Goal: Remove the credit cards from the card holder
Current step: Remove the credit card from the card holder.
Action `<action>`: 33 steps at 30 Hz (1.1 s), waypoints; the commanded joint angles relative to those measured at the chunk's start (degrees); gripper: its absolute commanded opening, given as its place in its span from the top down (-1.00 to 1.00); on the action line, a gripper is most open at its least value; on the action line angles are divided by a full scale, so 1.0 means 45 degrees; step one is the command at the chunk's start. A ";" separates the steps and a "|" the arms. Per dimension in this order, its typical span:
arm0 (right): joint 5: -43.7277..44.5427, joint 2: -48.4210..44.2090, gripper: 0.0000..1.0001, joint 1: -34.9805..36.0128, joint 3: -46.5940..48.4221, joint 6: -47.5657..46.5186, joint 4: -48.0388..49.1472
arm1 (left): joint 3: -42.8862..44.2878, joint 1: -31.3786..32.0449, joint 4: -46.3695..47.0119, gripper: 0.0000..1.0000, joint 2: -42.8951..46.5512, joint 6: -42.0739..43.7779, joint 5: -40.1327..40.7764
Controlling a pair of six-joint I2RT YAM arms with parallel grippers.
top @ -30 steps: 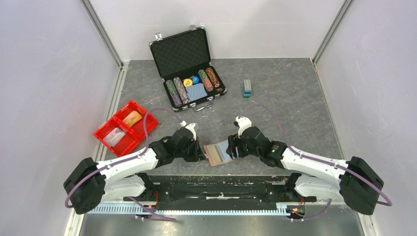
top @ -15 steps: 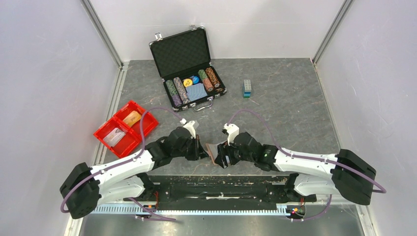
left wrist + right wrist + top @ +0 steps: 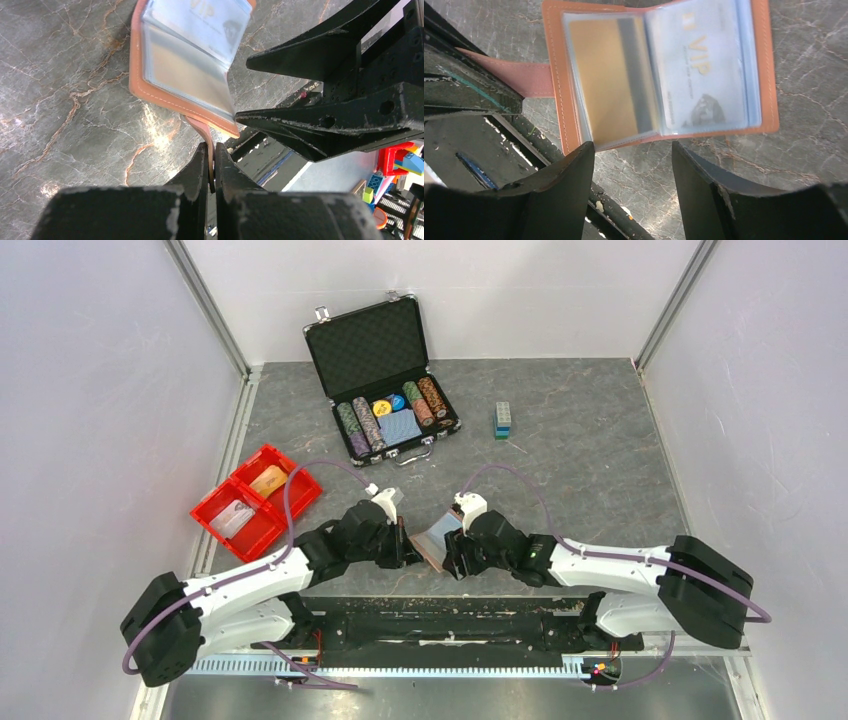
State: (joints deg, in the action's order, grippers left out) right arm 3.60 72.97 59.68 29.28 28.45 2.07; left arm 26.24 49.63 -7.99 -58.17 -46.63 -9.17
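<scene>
My pincer (image 3: 631, 150) stands spread, its two black tips just at the lower edge of the open holder (image 3: 765, 65). Behind clear sleeves sit a gold card (image 3: 604, 80) with a dark stripe and a pale VIP card (image 3: 704, 65). The tab (image 3: 524, 80) runs left into the closed left pincer (image 3: 489, 97), over the grey table (image 3: 814, 115).

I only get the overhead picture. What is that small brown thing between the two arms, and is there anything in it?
Observer: It is the card holder, held open. The right wrist view shows a pale card printed VIP inside it.
Operator: Only that one card?
Observer: No, a gold card with a dark stripe sits in the pocket beside it.
Operator: Which arm is holding the thing?
Observer: The left wrist view shows the left gripper with its jaws shut on the closing tab.
</scene>
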 commanded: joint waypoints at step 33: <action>0.1069 -0.0961 -0.20 -0.2141 0.0955 -0.1769 -0.1509 | -0.0641 0.0039 -0.1834 0.82 0.1303 -0.0381 0.1354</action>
State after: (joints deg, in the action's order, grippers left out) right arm 13.67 69.10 51.16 32.03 23.03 -5.82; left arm 20.93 49.65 -7.64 -55.42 -46.65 -13.21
